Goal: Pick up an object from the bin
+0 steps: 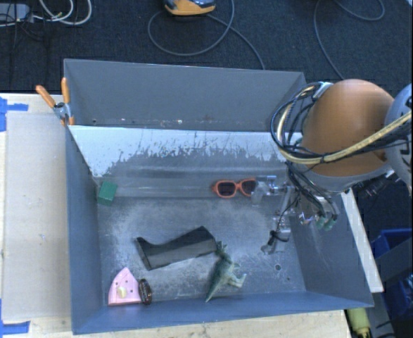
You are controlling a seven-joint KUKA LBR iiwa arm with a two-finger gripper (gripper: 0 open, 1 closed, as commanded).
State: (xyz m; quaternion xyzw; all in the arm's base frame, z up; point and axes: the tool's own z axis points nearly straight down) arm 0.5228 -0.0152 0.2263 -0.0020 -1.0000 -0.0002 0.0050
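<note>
Looking into the grey bin [178,101], I see my gripper [271,245] low at its right, opening impossible to judge; the green toy dinosaur [224,274] lies just left and nearer, long axis near-to-far; orange sunglasses [236,187] lie farther back.

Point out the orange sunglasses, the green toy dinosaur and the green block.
orange sunglasses [226,189], camera view, left lens.
green toy dinosaur [222,272], camera view, body.
green block [107,192], camera view, top face.
</note>
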